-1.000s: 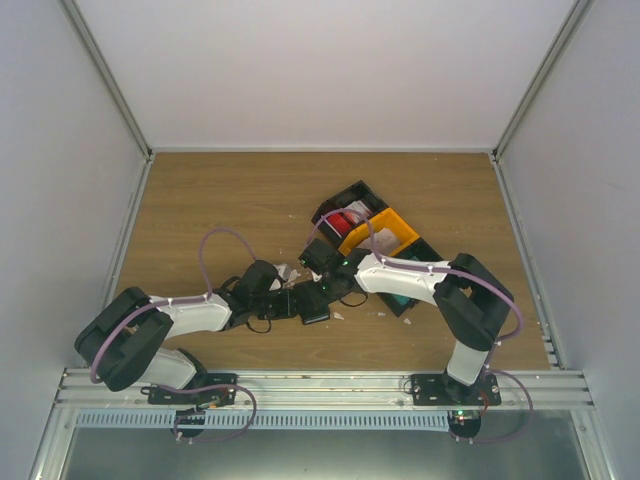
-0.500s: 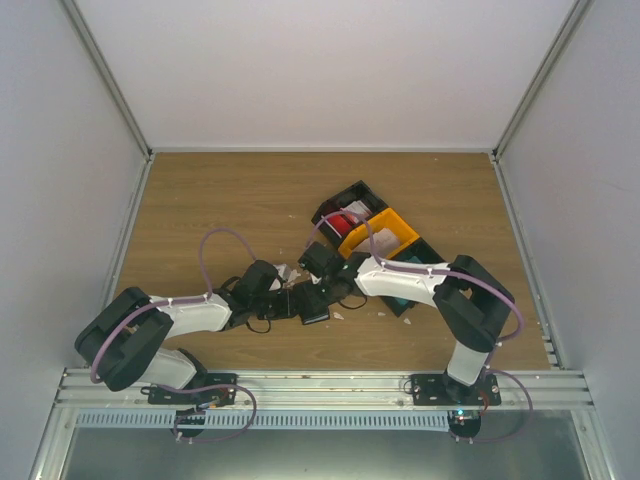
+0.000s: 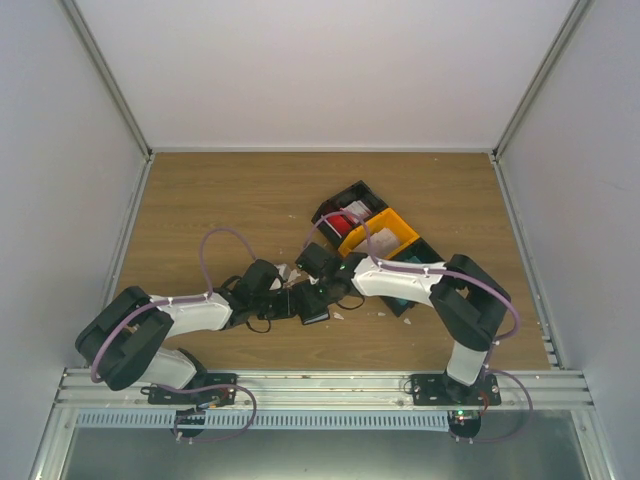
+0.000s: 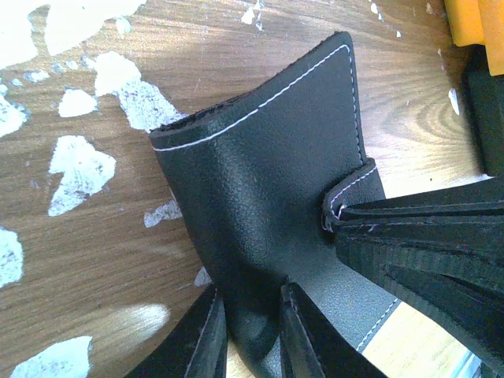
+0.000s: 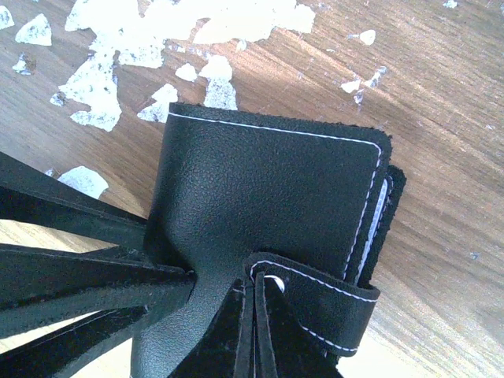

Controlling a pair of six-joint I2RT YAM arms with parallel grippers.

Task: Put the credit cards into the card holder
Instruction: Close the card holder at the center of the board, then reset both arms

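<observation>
The card holder (image 4: 268, 181) is a black folding wallet with white stitching, held just above the wooden table between both grippers. My left gripper (image 4: 250, 290) is shut on its folded lower edge. My right gripper (image 5: 253, 285) is shut on the wallet's closing strap (image 5: 323, 295), next to the snap. A thin pale edge (image 5: 379, 206) shows between the closed covers. From above, the wallet (image 3: 315, 312) hangs where the two grippers meet. I cannot make out any credit cards for certain; red and white things (image 3: 348, 220) lie in a black tray.
White torn scraps (image 5: 142, 39) litter the wood around the wallet. A black tray (image 3: 345, 200), an orange tray (image 3: 388, 232) and another black tray (image 3: 412, 298) sit in a row behind and under the right arm.
The right arm has edged slightly left. The left jaws have pinched in a little on the wallet. The wallet stays held between both grippers.
</observation>
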